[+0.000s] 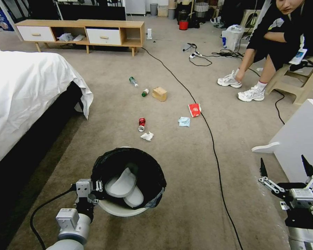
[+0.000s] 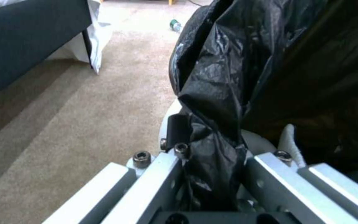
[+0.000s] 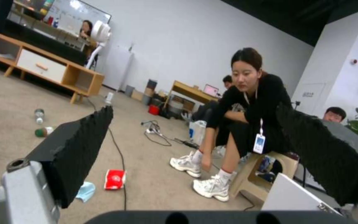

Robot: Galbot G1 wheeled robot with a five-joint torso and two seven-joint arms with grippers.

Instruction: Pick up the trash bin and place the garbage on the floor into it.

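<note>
The trash bin point(image 1: 128, 180) — a round white plastic tub lined with a crinkled, glossy black bag point(image 2: 237, 77) folded over its rim — stands low in the head view on the floor point(image 1: 184, 163), a short-pile beige-grey carpet. The left gripper point(image 1: 98, 187) is clamped on the near-left rim; the left wrist view shows its metal fingers point(image 2: 162, 174) pinching a pleat of bag film against the white wall, a detail too small to read from the head camera. Inside the bin, two smooth white curved pieces lie against the liner. The right gripper point(image 1: 285, 170) hovers apart at the right, jaws spread wide and holding nothing; its ridged black pads point(image 3: 79, 149) frame the right wrist view. The garbage lies scattered beyond the bin: a white crumpled tissue point(image 1: 147, 136) nearest, a crushed red can point(image 1: 142, 124) just behind it, a pale blue tissue point(image 1: 184, 121) and red snack packet point(image 1: 194, 109) to the right, then a tan box point(image 1: 159, 93), a small green-capped bottle point(image 1: 145, 92) and a green-labelled clear bottle point(image 1: 133, 81) farther off. A black cable point(image 1: 212, 146) runs down the carpet just right of the packet, between the litter and the right gripper. A bed point(image 1: 27, 93) draped in a white sheet borders the left; a white panel point(image 1: 299, 139) stands beside the right gripper; a low wooden cabinet point(image 1: 83, 33) lines the far wall.
</note>
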